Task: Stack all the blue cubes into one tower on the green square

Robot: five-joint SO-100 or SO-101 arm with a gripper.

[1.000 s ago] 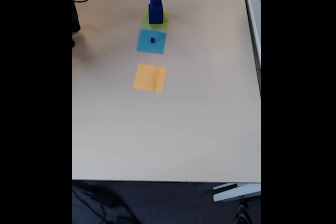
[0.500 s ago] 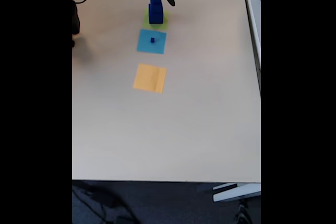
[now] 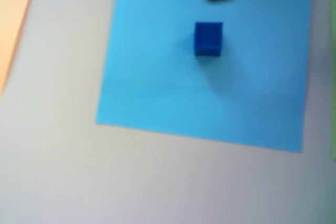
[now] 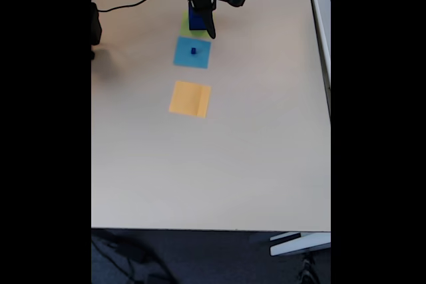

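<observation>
Pincer (image 4: 210, 30) hangs over the near edge of the green square (image 4: 186, 26), beside the tower of blue cubes (image 4: 195, 19); whether it is open, I cannot tell. One tiny blue cube (image 3: 208, 38) sits alone on the light-blue square (image 3: 157, 77), with the orange square (image 4: 190, 98) nearer on the table (image 4: 266, 151).

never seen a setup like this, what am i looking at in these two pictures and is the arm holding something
It is a small robot arm with a two-finger gripper on a pale table. The fixed view looks down on the whole table; the wrist view comes from a camera riding on the arm. Three flat paper squares lie in a row: the green square, a light-blue square and an orange square. A stack of blue cubes stands on the green one. A tiny blue cube sits alone on the light-blue one. Nothing looks held, though the jaws are too unclear to judge.
</observation>
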